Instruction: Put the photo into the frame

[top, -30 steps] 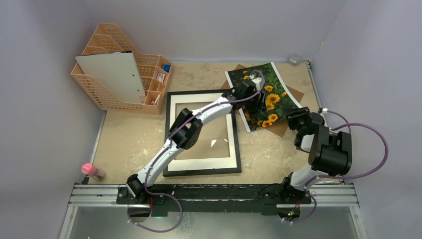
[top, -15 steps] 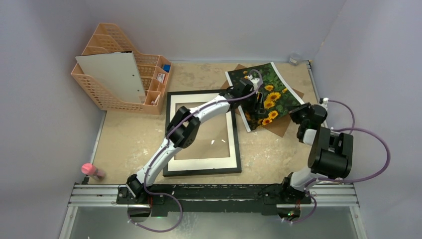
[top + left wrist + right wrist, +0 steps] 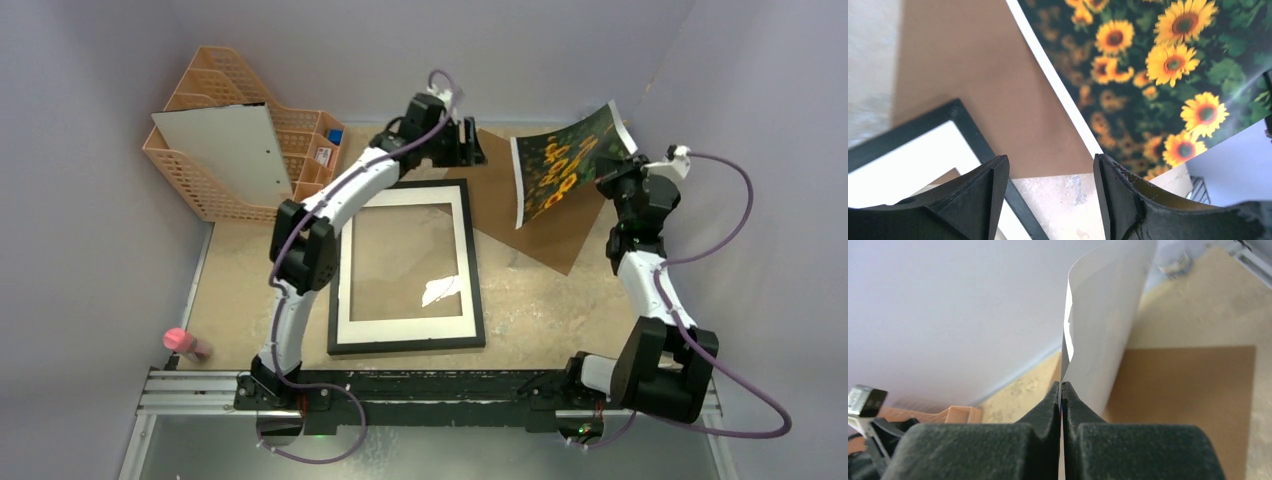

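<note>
photo: thin paper, printed face glossy with glare, back plain matt white
frame: smooth black border, faint sheen
mat board: matt white card
backing board: brown, flat, matt
table: beige, speckled, rough-looking
basket organiser, table's far left corner: orange plastic lattice
left gripper: matt black plastic, finely grained

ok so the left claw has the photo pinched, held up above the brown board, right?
Not the left. The right claw has the photo pinched, held up above the brown board; the right wrist view shows it. The left claw is open, empty.
</note>
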Tool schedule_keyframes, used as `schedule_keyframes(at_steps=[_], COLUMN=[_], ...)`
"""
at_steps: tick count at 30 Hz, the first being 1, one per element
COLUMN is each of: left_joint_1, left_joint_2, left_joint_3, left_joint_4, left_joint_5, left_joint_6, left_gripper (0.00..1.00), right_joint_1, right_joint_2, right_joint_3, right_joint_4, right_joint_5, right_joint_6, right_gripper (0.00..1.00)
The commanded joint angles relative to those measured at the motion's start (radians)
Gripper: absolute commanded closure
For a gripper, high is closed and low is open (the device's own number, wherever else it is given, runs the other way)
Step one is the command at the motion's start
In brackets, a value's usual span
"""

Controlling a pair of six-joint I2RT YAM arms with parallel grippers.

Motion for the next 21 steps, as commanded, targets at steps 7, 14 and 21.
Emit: schedule_keyframes(at_steps=[7, 14, 21], left_joint_1=[0.140, 0.234, 0.389], left_joint_2=[-0.253, -0.415, -0.557], left_joint_3=[-0.117, -0.301, -0.513], left_joint_4=[-0.090, -0.043, 0.030], left_joint_5=[-0.043, -0.082, -0.018], left_joint_6=[-0.061, -0.089, -0.145], left_gripper=[0.34, 0.34, 0.34], right_joint_1=[0.175, 0.389, 0.594], right_joint_2=[-0.039, 0.029, 0.065], right_joint_3=[0.360, 0.539, 0.604], right_joint_4=[-0.230, -0.431, -0.638], right_joint_5=[-0.075, -0.158, -0.087], right_joint_6=[-0.148, -0.309, -0.478], right_gripper=[1.00, 1.00, 1.00])
